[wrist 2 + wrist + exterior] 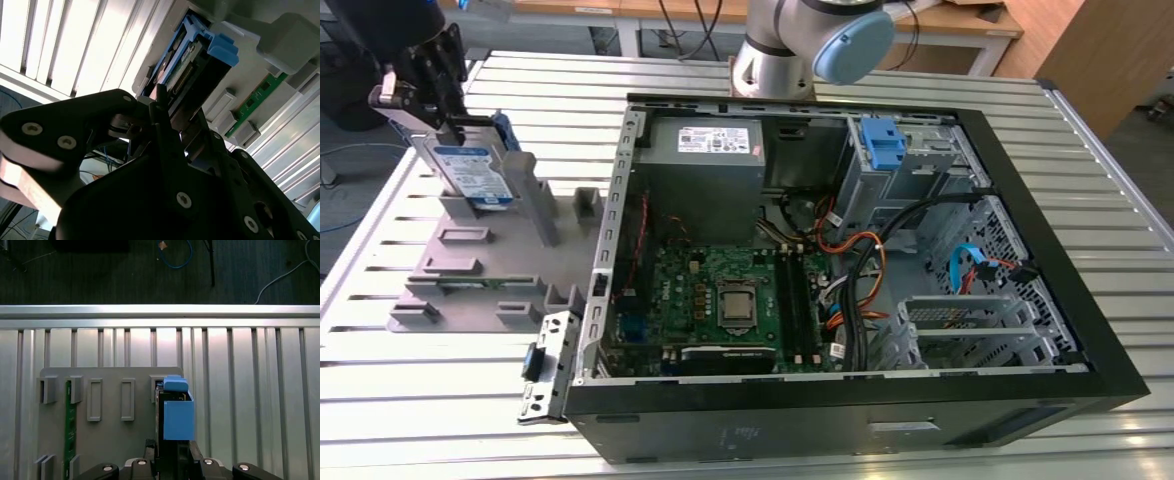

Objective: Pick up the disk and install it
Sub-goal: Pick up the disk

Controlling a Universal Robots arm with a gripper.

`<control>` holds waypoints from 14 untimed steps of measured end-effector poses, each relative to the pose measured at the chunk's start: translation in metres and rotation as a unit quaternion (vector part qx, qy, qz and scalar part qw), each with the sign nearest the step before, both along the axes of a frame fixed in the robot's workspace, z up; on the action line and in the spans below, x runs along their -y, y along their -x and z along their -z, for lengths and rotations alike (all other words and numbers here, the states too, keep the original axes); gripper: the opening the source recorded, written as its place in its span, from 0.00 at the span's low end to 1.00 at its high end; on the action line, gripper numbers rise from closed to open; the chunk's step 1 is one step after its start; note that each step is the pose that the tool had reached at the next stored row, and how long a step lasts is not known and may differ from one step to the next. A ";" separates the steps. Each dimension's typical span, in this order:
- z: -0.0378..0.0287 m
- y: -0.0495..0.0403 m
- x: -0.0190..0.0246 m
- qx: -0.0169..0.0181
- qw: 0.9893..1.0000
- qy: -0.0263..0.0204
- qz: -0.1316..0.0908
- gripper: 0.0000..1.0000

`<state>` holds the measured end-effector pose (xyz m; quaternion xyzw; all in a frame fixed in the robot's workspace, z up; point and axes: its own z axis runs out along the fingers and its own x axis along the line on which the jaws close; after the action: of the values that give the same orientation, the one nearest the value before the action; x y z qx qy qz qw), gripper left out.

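Gripper: the black two-fingered gripper (438, 128) hangs at the far end of the exterior view's left, clenched on the top edge of the disk, with a finger against each face.
Disk: the disk (470, 175) is a flat rectangular silver hard drive with a white-and-blue label, framed in a bright blue plastic caddy. It stands upright on its edge, its lower end down in a slot of the holder. In the first wrist view it shows edge-on, the smooth blue caddy (178, 417) facing up.
Holder: a matte grey plastic fixture block (467, 270) has square posts and slots and lies flat on the table beside the case.
Memory stick: a thin green circuit strip (70, 430) sits in another slot of the same block, well apart from the disk.
Table: the top is made of ribbed aluminium slats (440, 400), shiny and grooved.
Case: a black metal computer case (827, 430) lies open on its side.
Inside, left to right: a grey power supply box (707, 150), a green motherboard (720, 290), then a bare blue plastic bracket (886, 145) in the drive cage, with a tangle of orange and black cables (867, 270) below it.
Arm base: a rounded grey and pale blue robot joint (787, 45) stands behind the case.
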<state>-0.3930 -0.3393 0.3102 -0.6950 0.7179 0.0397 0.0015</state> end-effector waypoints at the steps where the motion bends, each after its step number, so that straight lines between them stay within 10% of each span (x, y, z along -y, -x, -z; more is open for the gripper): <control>1: -0.0045 0.0000 0.0000 0.000 1.000 0.000 0.000 0.35; 14: -0.0150 0.0000 0.0000 0.000 1.000 0.000 0.000 0.35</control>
<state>-0.3930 -0.3393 0.3252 -0.6950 0.7179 0.0397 0.0015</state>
